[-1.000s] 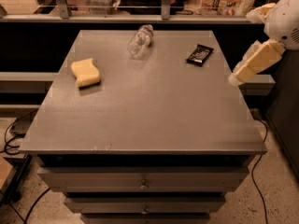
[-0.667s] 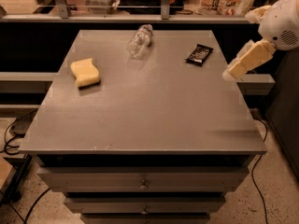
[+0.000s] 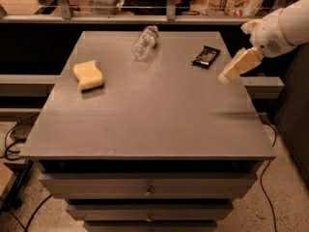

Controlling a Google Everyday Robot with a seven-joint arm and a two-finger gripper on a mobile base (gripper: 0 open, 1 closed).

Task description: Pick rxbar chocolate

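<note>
One chocolate bar (image 3: 206,56) lies at 1 o'clock on the counter (image 3: 154,120); the end effector (image 3: 226,76) hangs near it at 2 o'clock, open and empty.

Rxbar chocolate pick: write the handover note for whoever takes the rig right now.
Gripper: hangs above the right edge of the table, apart from everything on it, carrying nothing.
Rxbar chocolate: lies flat near the far right corner of the table, just left of and beyond the gripper.
Other things: a clear bottle on its side at the far middle and a yellow sponge on the left, both well away from the bar.
Done: approach only; the bar is not yet grasped.
Left: bring the gripper over the bar, come down, grasp it and lift.
</note>
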